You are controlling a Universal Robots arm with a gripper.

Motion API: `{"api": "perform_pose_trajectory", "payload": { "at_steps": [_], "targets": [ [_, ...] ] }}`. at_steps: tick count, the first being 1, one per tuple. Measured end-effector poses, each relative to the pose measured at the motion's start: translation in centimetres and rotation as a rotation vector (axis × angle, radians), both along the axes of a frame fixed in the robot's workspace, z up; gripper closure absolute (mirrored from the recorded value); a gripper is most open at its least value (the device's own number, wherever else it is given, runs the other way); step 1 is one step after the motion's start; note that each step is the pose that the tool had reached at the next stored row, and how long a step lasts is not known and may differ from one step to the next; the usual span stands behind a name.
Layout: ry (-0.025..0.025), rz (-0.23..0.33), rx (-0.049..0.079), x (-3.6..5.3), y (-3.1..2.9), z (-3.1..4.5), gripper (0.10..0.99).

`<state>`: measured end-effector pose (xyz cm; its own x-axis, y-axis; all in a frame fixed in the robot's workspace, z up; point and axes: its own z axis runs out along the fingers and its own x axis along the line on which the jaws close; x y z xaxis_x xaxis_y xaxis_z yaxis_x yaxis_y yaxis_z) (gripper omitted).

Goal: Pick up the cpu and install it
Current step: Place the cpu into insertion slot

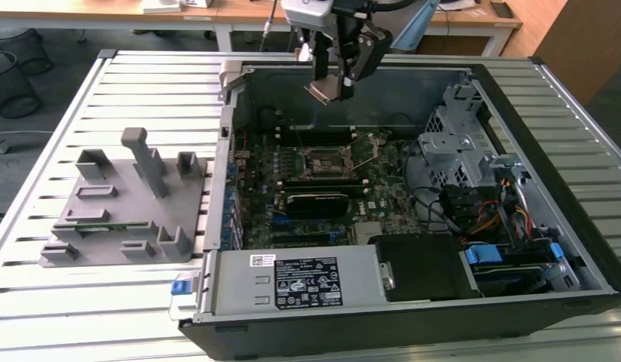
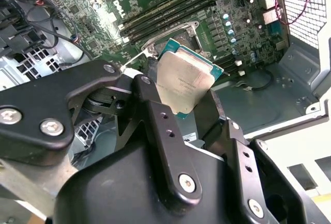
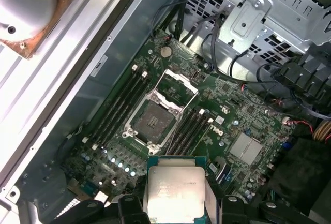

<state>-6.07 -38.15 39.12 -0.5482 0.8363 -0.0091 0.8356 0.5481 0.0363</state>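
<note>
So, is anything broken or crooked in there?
Nothing looks broken. The flat silvery-grey square cpu sits tilted in the black gripper, above the green motherboard, whose square black-framed socket has its metal lid flipped open.

A wooden desk (image 1: 244, 11) stands near wire bins (image 1: 10, 87).

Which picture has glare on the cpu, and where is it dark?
First wrist view: strong glare washes out the cpu; second wrist view: the cpu is evenly lit, with mild sheen; exterior view: the computer case is shaded inside, the slatted table bright.
</note>
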Motion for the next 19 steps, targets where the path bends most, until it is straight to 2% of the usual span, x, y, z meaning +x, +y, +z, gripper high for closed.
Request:
{"api": "perform_pose_trajectory", "payload": {
  "at_steps": [19],
  "targets": [
    [0.0, -0.082, 0.0, 0.0, 0.0, -0.03, 0.561]
  ]
}}
